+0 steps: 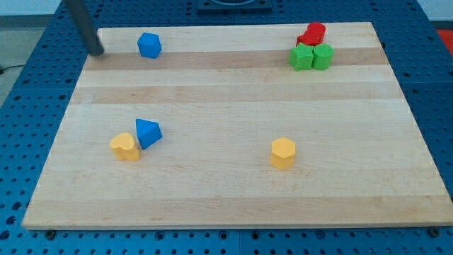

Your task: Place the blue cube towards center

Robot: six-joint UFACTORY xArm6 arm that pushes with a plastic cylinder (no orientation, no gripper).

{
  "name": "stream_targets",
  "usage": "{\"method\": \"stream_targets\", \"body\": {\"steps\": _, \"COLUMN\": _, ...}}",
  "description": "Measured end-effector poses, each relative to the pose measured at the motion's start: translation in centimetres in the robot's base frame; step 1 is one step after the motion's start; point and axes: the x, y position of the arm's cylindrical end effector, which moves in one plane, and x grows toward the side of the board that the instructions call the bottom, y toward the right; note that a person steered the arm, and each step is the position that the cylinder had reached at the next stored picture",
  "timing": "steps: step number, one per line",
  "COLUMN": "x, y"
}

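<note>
The blue cube (149,45) sits near the view's top left on the wooden board (233,99). My tip (97,51) is moving at the board's top left corner, a short way to the left of the blue cube and apart from it. A second blue block, a wedge-like shape (148,132), lies at the lower left, touching a yellow block (125,147).
A yellow hexagonal block (282,153) stands right of centre, low on the board. At the top right, red blocks (312,34) sit behind two green blocks (301,57) (322,57). A blue pegboard surface (28,85) surrounds the board.
</note>
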Motion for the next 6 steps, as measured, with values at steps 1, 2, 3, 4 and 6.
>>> {"method": "stream_targets", "body": {"steps": 1, "x": -2.1, "y": 7.9}}
{"method": "stream_targets", "body": {"steps": 2, "x": 1.5, "y": 12.8}}
{"method": "stream_targets", "body": {"steps": 3, "x": 5.8, "y": 13.2}}
{"method": "stream_targets", "body": {"steps": 4, "x": 8.8, "y": 17.3}}
{"method": "stream_targets", "body": {"steps": 6, "x": 14.5, "y": 23.0}}
